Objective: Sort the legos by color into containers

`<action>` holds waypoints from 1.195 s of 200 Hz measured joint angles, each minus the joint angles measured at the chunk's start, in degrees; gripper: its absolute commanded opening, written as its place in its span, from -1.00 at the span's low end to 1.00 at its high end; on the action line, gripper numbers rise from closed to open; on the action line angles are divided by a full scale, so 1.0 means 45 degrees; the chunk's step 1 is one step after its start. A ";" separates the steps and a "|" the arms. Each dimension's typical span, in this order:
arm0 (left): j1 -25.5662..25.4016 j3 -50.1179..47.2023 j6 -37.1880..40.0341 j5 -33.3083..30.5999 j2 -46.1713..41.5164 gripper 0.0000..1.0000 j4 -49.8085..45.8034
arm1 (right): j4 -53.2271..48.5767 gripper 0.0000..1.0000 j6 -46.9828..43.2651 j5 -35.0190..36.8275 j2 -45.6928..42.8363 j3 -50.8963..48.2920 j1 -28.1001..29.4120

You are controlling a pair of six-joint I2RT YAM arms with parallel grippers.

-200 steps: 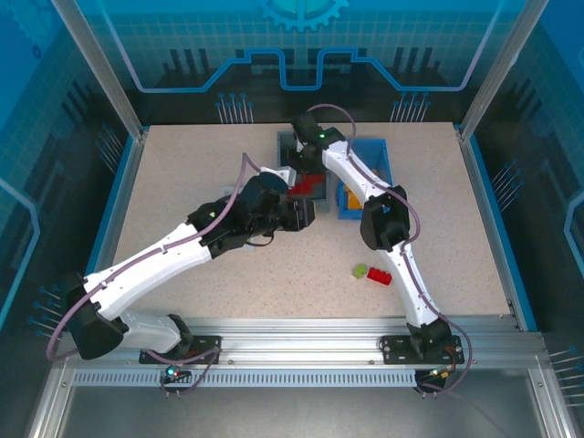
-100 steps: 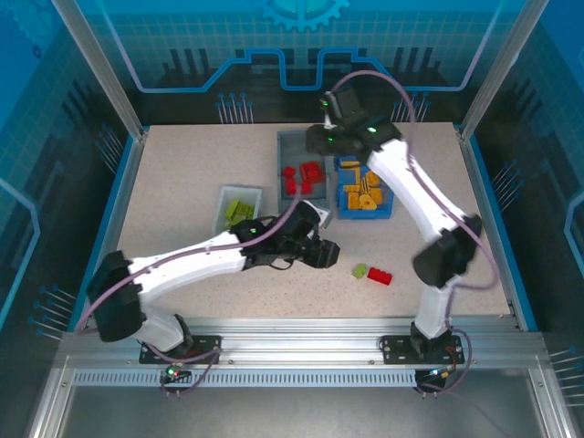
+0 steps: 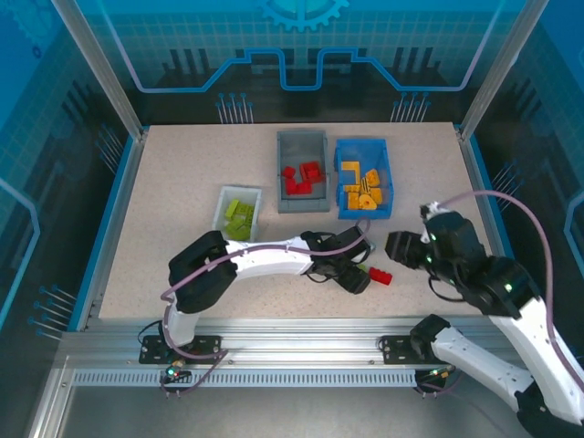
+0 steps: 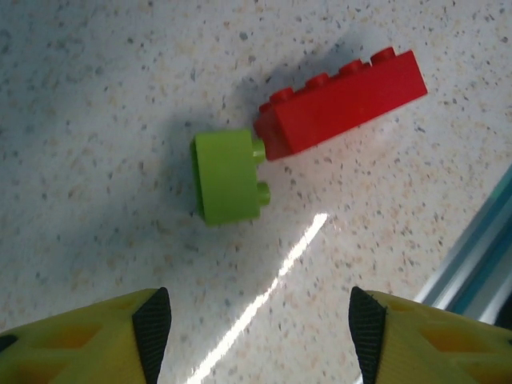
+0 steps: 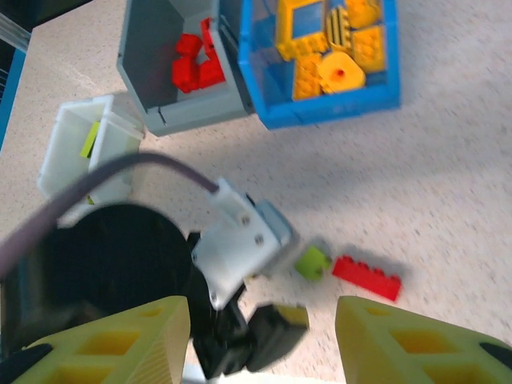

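Note:
Two loose legos lie on the table near the front: a lime green brick (image 4: 228,176) touching one end of a long red brick (image 4: 344,100) (image 3: 380,276). My left gripper (image 4: 260,336) (image 3: 358,277) hovers low just short of them, open, with bare table between its black pads (image 4: 152,332). My right gripper (image 5: 260,344) (image 3: 394,246) hangs open to the right and looks down on the green brick (image 5: 312,262), the red brick (image 5: 366,278) and the left wrist. The white bin (image 3: 239,190) holds green legos, the grey bin (image 3: 301,146) red ones, the blue bin (image 3: 363,215) yellow ones.
The grey and blue bins stand side by side in the back half of the table, the white bin to their left and nearer the front. The left arm (image 3: 265,260) stretches across the front middle. The table's front rail (image 4: 480,256) runs close to the loose bricks. The blue side edge (image 3: 488,210) lies beyond the right arm.
The left arm swung from beside the bins toward the front right, down to the two loose bricks, and its jaws widened. The right arm pulled back from over the bins to the right side.

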 measured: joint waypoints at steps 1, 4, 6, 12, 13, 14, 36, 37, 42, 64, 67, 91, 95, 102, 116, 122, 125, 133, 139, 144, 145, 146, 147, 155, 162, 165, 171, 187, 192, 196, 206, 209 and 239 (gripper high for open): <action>0.0000 0.0019 0.0015 0.0000 0.0044 0.30 0.0010 | -0.0039 0.05 0.0024 0.0005 -0.0039 0.0000 0.0000; 0.0000 0.0063 0.0049 -0.0005 0.0112 0.30 0.0015 | -0.0175 0.05 0.0107 0.0029 -0.0185 0.0000 0.0000; 0.0000 0.0097 0.0083 -0.0005 0.0165 0.30 0.0019 | -0.0248 0.05 0.0151 0.0039 -0.0243 0.0000 0.0000; -0.0010 0.0165 0.0141 -0.0044 0.0291 0.30 0.0029 | -0.0515 0.05 0.0316 0.0087 -0.0447 0.0000 0.0005; -0.0015 0.0185 0.0165 -0.0068 0.0325 0.30 0.0024 | -0.0578 0.05 0.0350 0.0097 -0.0486 0.0000 0.0005; -0.0015 0.0194 0.0180 -0.0073 0.0340 0.30 0.0024 | -0.0607 0.05 0.0374 0.0112 -0.0500 0.0000 0.0005; -0.0049 0.0588 0.0301 -0.0447 0.0908 0.29 0.0029 | -0.1214 0.04 0.0801 0.0136 -0.0685 0.0000 0.0010; -0.0049 0.0602 0.0306 -0.0452 0.0928 0.29 0.0029 | -0.1234 0.04 0.0811 0.0131 -0.0685 0.0000 0.0010; -0.0049 0.0670 0.0325 -0.0554 0.1035 0.28 0.0034 | -0.1297 0.04 0.0899 0.0136 -0.0709 0.0000 0.0010; -0.0049 0.0996 0.0466 -0.0967 0.1501 0.22 0.0024 | -0.1559 0.03 0.1214 0.0175 -0.0947 0.0024 0.0010; -0.0049 0.1039 0.0491 -0.1015 0.1569 0.20 0.0039 | -0.1603 0.03 0.1258 0.0185 -0.0981 0.0044 0.0010; -0.0049 0.1375 0.0631 -0.1370 0.1977 -0.10 0.0039 | -0.1967 0.03 0.1438 0.0282 -0.1146 0.0316 0.0010; -0.0049 0.1423 0.0559 -0.1428 0.2001 -0.17 0.0029 | -0.2001 0.03 0.1462 0.0282 -0.1156 0.0345 0.0010; -0.0049 0.1472 0.0549 -0.1477 0.2040 -0.27 0.0078 | -0.2059 0.03 0.1486 0.0316 -0.1180 0.0379 0.0010; -0.0049 0.1617 0.0597 -0.1564 0.2123 -0.43 0.0092 | -0.2118 0.03 0.1525 0.0340 -0.1209 0.0384 0.0010; -0.0049 0.1651 0.0593 -0.1593 0.2137 -0.48 0.0107 | -0.2132 0.03 0.1554 0.0355 -0.1209 0.0384 0.0010; -0.0049 0.1671 0.0656 -0.1613 0.2147 -0.49 0.0102 | -0.2132 0.03 0.1554 0.0359 -0.1209 0.0379 0.0010; -0.0049 0.1676 0.0641 -0.1685 0.2147 -0.51 0.0121 | -0.2142 0.03 0.1564 0.0364 -0.1214 0.0374 0.0010; -0.0049 0.1676 0.0631 -0.1739 0.2147 -0.51 0.0136 | -0.2142 0.03 0.1564 0.0364 -0.1214 0.0364 0.0010; -0.0049 0.1676 0.0627 -0.1802 0.2147 -0.51 0.0131 | -0.2142 0.03 0.1564 0.0364 -0.1214 0.0359 0.0010; -0.0049 0.1676 0.0622 -0.1812 0.2147 -0.51 0.0131 | -0.2142 0.03 0.1564 0.0364 -0.1214 0.0359 0.0010; -0.0049 0.1676 0.0617 -0.1821 0.2147 -0.52 0.0131 | -0.2142 0.03 0.1564 0.0364 -0.1214 0.0359 0.0010; -0.0049 0.1676 0.0617 -0.1831 0.2147 -0.52 0.0131 | -0.2137 0.03 0.1564 0.0364 -0.1214 0.0350 0.0010; -0.0049 0.1666 0.0607 -0.1938 0.2132 -0.52 0.0136 | -0.2127 0.02 0.1554 0.0364 -0.1214 0.0316 0.0010; -0.0049 0.1608 0.0602 -0.2059 0.2079 -0.53 0.0155 | -0.2118 0.02 0.1554 0.0359 -0.1214 0.0262 0.0010; -0.0049 0.1545 0.0597 -0.2118 0.2040 -0.53 0.0199 | -0.2108 0.02 0.1549 0.0350 -0.1214 0.0238 0.0010; -0.0044 0.1316 0.0539 -0.2229 0.1846 -0.53 0.0209 | -0.2059 0.02 0.1506 0.0321 -0.1214 0.0180 0.0010; 0.0015 0.0413 0.0340 -0.2574 0.0869 -0.53 0.0053 | -0.1894 0.02 0.1355 0.0112 -0.1156 0.0097 0.0010; 0.0049 0.0073 0.0204 -0.2657 0.0447 -0.53 0.0005 | -0.1802 0.02 0.1282 0.0019 -0.1107 0.0092 0.0010; 0.0102 -0.0223 0.0102 -0.2744 -0.0019 -0.53 -0.0092 | -0.1719 0.01 0.1209 -0.0063 -0.1054 0.0092 0.0010; 0.0291 -0.0894 -0.0180 -0.2939 -0.1166 -0.52 -0.0340 | -0.1496 0.00 0.0996 -0.0325 -0.0850 0.0092 0.0010; 0.0408 -0.1127 -0.0330 -0.3026 -0.1647 -0.52 -0.0418 | -0.1413 0.00 0.0889 -0.0437 -0.0753 0.0092 0.0010; 0.2137 -0.2696 -0.1350 -0.3643 -0.5693 -0.49 -0.1379 | -0.0311 -0.01 0.0185 -0.1209 0.0452 -0.0005 0.0529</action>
